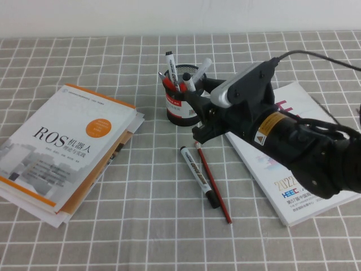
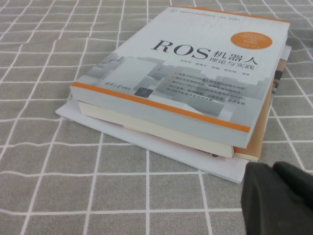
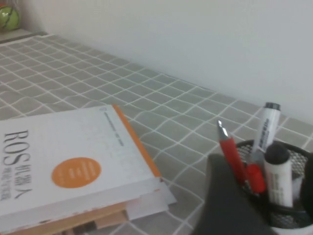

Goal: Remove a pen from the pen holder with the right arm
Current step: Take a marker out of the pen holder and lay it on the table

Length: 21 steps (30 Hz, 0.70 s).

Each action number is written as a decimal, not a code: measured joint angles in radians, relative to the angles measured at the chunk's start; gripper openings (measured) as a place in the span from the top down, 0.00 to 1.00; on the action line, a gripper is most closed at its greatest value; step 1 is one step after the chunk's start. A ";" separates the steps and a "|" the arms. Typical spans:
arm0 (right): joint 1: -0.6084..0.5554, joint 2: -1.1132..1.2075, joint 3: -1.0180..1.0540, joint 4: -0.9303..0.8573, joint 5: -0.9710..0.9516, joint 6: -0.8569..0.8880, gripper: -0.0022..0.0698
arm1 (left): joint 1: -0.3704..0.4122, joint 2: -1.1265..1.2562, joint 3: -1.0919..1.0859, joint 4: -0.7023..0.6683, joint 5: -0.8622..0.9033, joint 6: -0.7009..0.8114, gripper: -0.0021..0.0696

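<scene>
Nearest, on the left, the left gripper [image 2: 276,196] hangs low beside the ROS book stack [image 1: 67,147], parked; whether it is open I cannot tell. In the middle of the checked cloth [image 1: 141,237] a black marker [image 1: 199,175] and a slim red pen [image 1: 214,183] lie side by side, clear of the holder. The right gripper [image 1: 198,134] is down at the pen holder, jaws spread wide and holding nothing. The holder is mesh, with capped markers [image 1: 169,63] upright inside. By my reading the reach for a pen in the holder is in hand. The next move calls for moving in to the holder and closing on a pen.
</scene>
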 joint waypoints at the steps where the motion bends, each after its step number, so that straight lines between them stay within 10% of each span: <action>1: 0.001 0.013 0.000 0.018 -0.014 -0.010 0.56 | 0.000 0.000 0.000 0.000 0.000 0.000 0.98; 21: -0.001 0.165 -0.138 0.086 -0.116 -0.101 0.49 | 0.000 0.000 0.000 0.000 0.000 0.000 0.98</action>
